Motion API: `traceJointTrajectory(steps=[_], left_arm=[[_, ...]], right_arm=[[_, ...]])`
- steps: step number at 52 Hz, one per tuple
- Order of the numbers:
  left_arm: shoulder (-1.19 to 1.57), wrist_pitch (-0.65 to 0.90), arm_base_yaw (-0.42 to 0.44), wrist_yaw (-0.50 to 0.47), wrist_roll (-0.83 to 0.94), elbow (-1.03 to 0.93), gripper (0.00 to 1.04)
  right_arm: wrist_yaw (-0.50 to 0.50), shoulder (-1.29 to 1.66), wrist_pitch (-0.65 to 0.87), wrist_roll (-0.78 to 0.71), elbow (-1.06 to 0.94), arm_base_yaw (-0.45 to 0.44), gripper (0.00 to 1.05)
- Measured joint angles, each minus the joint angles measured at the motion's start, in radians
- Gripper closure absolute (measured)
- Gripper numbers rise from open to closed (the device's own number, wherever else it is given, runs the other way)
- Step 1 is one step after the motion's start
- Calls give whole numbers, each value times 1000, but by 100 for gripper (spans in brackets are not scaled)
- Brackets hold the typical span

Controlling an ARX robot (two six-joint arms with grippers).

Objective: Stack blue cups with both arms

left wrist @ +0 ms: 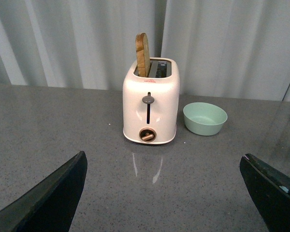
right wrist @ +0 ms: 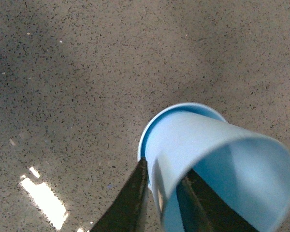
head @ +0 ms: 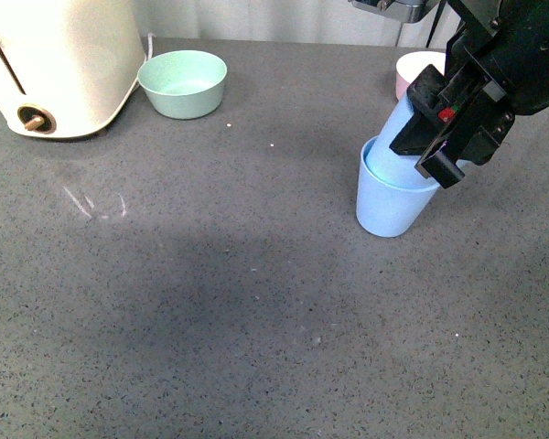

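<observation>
Nothing readable in any of the views tbh. Closest thing is a tiny reddish strip (left wrist: pixel 157 76) at the top of the cream toaster (left wrist: pixel 150 104), right by the slot (might be a label, way too small to make out)

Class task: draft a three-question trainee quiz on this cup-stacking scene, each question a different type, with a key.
1. True or false: the tilted blue cup is fully seated in the standing blue cup.
2. Which tool grips the tilted blue cup? A) left tool B) right tool
3. Fill in: the toaster holds a slice of ____.
Key: 1 false; 2 B; 3 bread
</observation>
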Motion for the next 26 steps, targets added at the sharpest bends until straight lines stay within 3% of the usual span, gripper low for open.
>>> traceJointTrajectory(steps=[9,19,21,26], left_arm=[[0,0,0,0,0,0,9],[0,0,0,0,0,0,9],[0,0,0,0,0,0,9],[0,0,0,0,0,0,9]], right_arm=[[-2,-11,1,16,0,-9,51],[-60,-175,102,106,-48,-111,11],[-116,-236,145,166,-82,-145,7],[-210,-353,233,280,-164,-199,9]])
